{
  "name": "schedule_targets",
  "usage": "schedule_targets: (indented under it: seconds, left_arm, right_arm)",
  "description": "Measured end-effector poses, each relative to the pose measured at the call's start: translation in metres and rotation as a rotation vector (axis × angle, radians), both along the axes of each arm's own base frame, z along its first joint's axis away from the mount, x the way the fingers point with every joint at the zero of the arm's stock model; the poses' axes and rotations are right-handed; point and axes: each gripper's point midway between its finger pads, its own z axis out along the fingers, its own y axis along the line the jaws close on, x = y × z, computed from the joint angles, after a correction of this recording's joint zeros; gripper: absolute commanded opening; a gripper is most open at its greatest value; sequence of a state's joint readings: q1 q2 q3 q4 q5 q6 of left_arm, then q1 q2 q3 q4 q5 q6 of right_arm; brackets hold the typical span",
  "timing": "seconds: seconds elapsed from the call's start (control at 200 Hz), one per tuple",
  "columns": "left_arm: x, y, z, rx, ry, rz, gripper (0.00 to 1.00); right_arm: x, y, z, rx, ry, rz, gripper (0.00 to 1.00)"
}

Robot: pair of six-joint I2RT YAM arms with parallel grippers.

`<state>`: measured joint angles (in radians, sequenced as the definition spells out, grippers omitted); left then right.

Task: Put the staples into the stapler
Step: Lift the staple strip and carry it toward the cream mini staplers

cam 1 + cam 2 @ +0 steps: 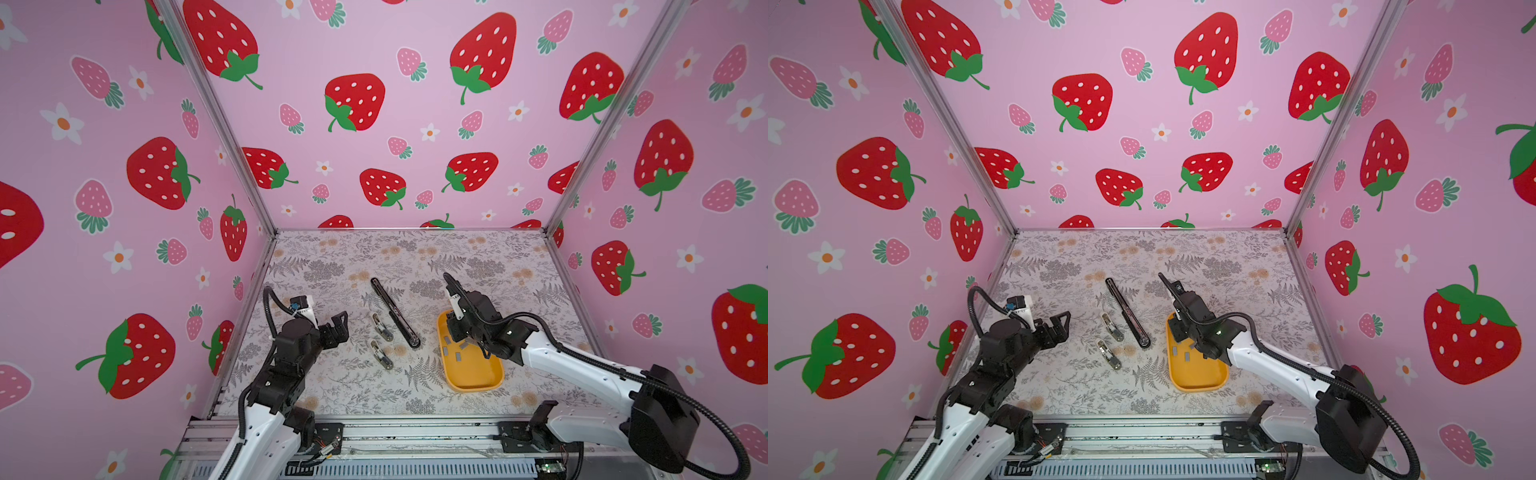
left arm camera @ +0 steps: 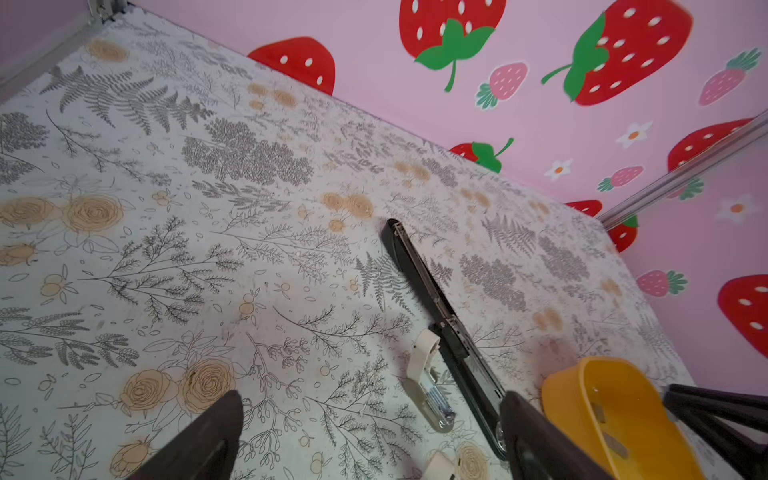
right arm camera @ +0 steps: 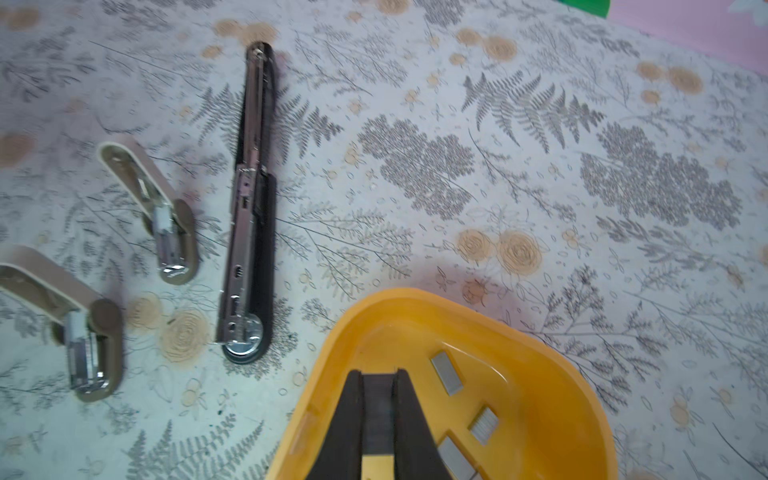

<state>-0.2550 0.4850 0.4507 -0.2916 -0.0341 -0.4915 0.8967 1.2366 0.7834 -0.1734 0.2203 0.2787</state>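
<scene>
The black stapler (image 1: 395, 311) (image 1: 1127, 313) lies opened out flat on the floral mat, its metal channel facing up (image 3: 249, 208) (image 2: 440, 307). Several grey staples (image 3: 446, 372) (image 1: 458, 356) lie loose in the yellow tray (image 1: 469, 374) (image 1: 1196, 382) to its right. My right gripper (image 3: 378, 378) is above the tray's far end. It is shut on a dark grey staple strip between its fingertips. My left gripper (image 1: 338, 326) (image 2: 372, 401) hovers open and holds nothing. It is left of the stapler, above the mat.
Two small beige staplers (image 1: 382, 327) (image 1: 382, 354) lie open just left of the black one, between it and my left gripper. Pink strawberry walls close in the back and both sides of the mat. A metal rail runs along the front edge.
</scene>
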Motion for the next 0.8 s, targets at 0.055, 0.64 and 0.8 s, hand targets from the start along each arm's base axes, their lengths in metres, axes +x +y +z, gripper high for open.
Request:
schedule_targets:
  seconds: [0.055, 0.64, 0.8]
  left_arm:
    - [-0.008, 0.004, -0.005, -0.007, -0.008, 0.016, 0.99]
    - [-0.047, 0.013, -0.047, -0.039, 0.045, 0.028, 0.99]
    - [-0.048, 0.011, -0.047, -0.044, 0.046, 0.015, 0.99]
  right_arm:
    - [-0.01, 0.018, 0.009, 0.017, -0.03, 0.066, 0.09]
    - [-0.04, 0.126, -0.031, -0.033, 0.037, 0.405, 0.02]
    - [-0.032, 0.135, -0.039, -0.058, 0.048, 0.417, 0.0]
